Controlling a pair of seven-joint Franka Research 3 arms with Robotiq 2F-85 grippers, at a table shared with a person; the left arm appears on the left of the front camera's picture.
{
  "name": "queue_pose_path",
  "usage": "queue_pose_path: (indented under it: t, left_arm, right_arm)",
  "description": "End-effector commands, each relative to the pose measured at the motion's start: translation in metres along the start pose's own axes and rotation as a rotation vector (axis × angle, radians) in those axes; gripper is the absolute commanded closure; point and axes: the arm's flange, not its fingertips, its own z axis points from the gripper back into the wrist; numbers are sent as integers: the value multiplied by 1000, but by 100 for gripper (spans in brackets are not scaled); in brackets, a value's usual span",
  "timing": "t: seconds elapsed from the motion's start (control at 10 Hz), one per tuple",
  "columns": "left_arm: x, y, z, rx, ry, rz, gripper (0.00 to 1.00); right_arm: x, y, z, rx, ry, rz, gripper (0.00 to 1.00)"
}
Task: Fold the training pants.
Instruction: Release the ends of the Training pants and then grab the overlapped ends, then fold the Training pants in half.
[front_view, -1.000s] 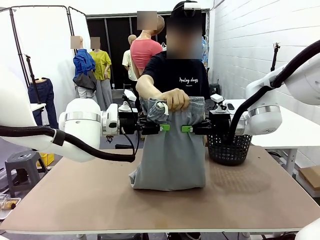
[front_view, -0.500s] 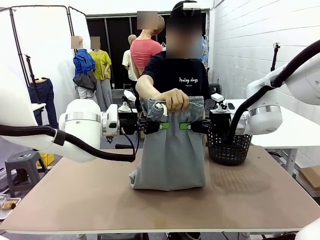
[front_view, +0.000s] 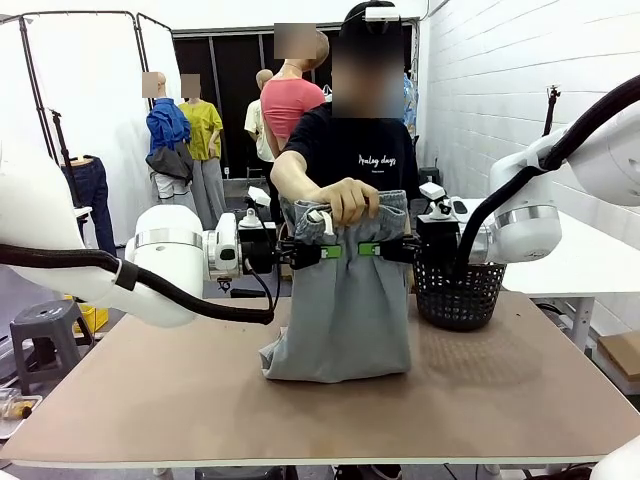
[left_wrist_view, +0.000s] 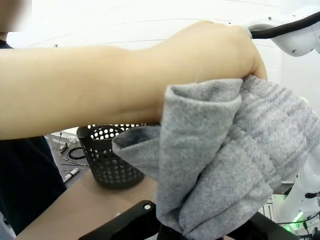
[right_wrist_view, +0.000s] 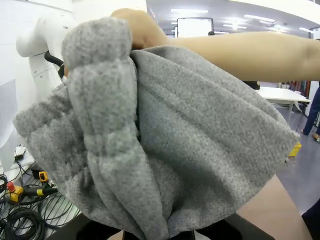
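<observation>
Light grey training pants (front_view: 345, 320), black mesh basket (front_view: 458, 295)

Table (front_view: 150, 400) under training pants (front_view: 345, 310), basket (front_view: 458, 297)

You stand in a robotics lab hall: white robot arms (front_view: 60, 250) flank a plain brown worktable (front_view: 330, 410), a white-painted brick wall (front_view: 500, 90) runs alongside, white fabric screens (front_view: 80, 100) stand behind, and loose cables (right_wrist_view: 17, 215) lie coiled nearby.

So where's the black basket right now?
In the front view, the black mesh basket sits on the table right of centre, just beside the hanging training pants.
</observation>
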Motion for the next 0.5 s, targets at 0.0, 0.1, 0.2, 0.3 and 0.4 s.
queue_pose_path:
  t: [0.0,0.1,0.2,0.3,0.4]
  left_arm:
    - [3,-4,-1,24,27,-18,100]
    - [3,-4,-1,24,27,-18,100]
    - [3,-4,-1,24,27,-18,100]
    - [3,-4,-1,24,27,-18,100]
    - [3,-4,-1,24,27,-18,100]
  right_arm:
    - [-5,5,1,1,-18,-8,100]
    - [-5,5,1,1,-18,-8,100]
    - [-5,5,1,1,-18,-8,100]
    - [-5,5,1,1,-18,-8,100]
    - [-5,5,1,1,-18,-8,100]
